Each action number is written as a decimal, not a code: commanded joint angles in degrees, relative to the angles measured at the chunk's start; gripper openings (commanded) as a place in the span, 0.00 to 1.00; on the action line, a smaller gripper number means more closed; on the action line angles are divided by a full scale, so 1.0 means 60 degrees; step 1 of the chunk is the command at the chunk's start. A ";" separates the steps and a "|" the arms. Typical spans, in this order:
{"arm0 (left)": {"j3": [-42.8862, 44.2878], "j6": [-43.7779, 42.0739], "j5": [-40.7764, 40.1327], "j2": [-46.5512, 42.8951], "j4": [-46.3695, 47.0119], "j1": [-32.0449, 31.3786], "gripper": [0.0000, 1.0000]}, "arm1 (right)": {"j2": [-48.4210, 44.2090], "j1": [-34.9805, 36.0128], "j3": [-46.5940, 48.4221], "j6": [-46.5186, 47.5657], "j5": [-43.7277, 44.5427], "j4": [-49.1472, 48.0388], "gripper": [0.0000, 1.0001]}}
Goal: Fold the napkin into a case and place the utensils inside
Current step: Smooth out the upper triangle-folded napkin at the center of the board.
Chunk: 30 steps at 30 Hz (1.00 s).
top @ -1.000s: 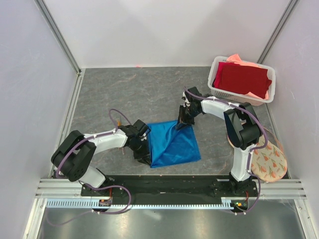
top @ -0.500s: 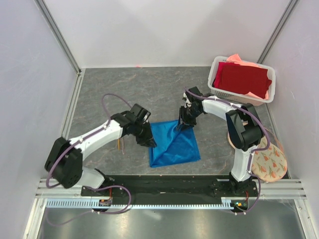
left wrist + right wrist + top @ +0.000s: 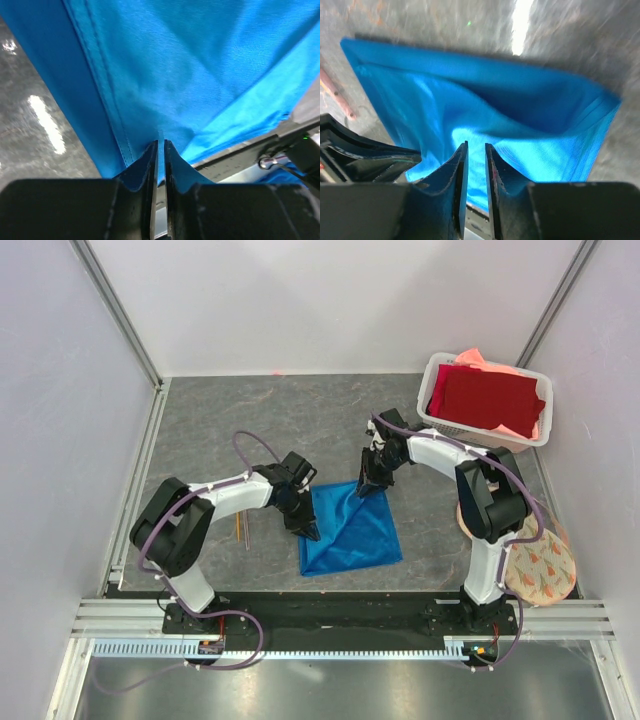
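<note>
Blue cloth, thin, sheeny: the napkin (image 3: 355,535) lies on the grey counter (image 3: 250,430) between the two tools, partly doubled, one diagonal crease showing from above. Not yet a case, we judge.

Left tool (image 3: 308,527): shut just above the napkin edge nearest it. The wrist view shows the jaws almost together, nothing caught between. Cloth fans out ahead of the tips, toward the other arm.

Right tool (image 3: 366,488): over the napkin's far edge, not holding it yet, jaws narrow, no cloth between them.

Utensils (image 3: 243,528): thin orange-brown sticks, flat on the counter just behind the left tool, on the side of its arm away from the napkin, not touching the cloth. Long axis roughly parallel to the edge that tool is above.

Folding is the step in hand, we reckon. Left arm is plainly nearer the sticks; the right tool sits well apart from them, across the whole cloth. We expect the pick to suit the left, jaws set across the sticks' length.
</note>
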State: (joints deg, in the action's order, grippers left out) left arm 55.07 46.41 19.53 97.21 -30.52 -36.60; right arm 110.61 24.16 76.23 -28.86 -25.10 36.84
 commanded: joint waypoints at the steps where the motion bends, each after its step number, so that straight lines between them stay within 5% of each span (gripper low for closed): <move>1: -0.0358 -0.0777 -0.0412 0.0175 0.0400 0.0050 0.15 | 0.0592 -0.0393 0.0771 0.0531 -0.0035 -0.0252 0.25; 14: -0.0507 -0.0792 -0.0370 -0.0613 0.0358 0.0006 0.23 | 0.0902 -0.0643 0.1065 0.1807 0.0433 0.0451 0.23; 20: -0.0344 -0.0602 0.0435 -0.1596 -0.0113 0.0006 0.27 | -0.0020 -0.0556 0.1138 0.1705 0.0375 0.1008 0.32; 24: -0.0813 -0.0514 0.1327 -0.1802 0.0265 0.0006 0.23 | -0.0708 -0.0161 0.0876 0.1398 0.0258 0.1053 0.49; 30: -0.1458 -0.0455 0.1624 -0.1817 0.0795 -0.0038 0.21 | -0.1090 0.1186 -0.0176 0.0023 -0.0225 -0.0219 0.48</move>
State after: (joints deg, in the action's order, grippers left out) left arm 47.92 43.88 26.24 86.83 -27.77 -36.51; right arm 106.21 26.81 79.77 -22.57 -23.75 40.40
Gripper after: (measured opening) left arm 0.222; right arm 0.499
